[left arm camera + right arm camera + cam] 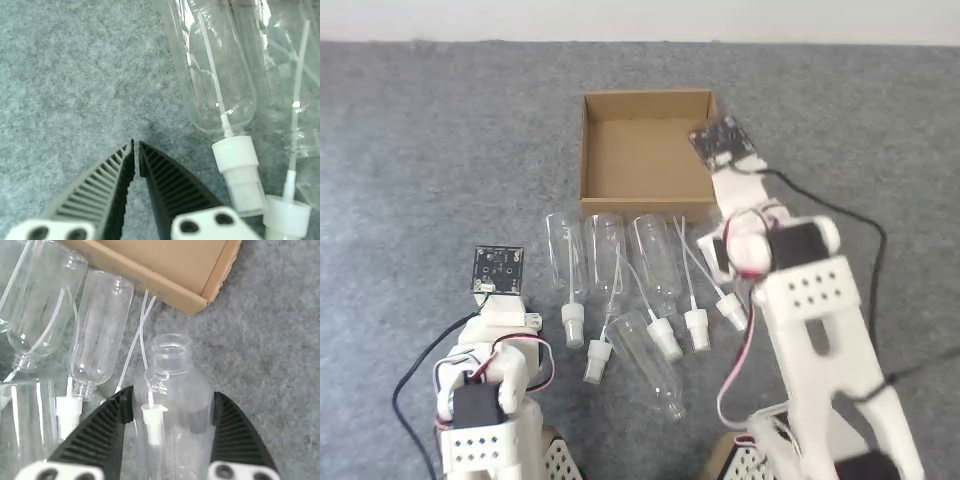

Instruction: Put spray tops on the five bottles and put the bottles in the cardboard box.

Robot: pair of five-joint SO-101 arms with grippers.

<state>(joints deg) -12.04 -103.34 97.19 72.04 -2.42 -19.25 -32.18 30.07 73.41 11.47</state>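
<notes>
— How is the right claw (172, 397) found?
— It is clamped on a clear bottle (172, 360), with a finger pressed to each side. The open neck is pointed toward the near corner of the cardboard box (150, 275).
— And the left claw (136, 145)?
— It is drawn narrow, with the tips almost touching. It is held low over the grey carpet (65, 75), just beside a bottle (215, 75) with a spray top (237, 167) set at its mouth.
— And the remaining things?
— More bottles (605, 250) and spray tops (697, 330) are laid on the carpet in front of the box.
</notes>
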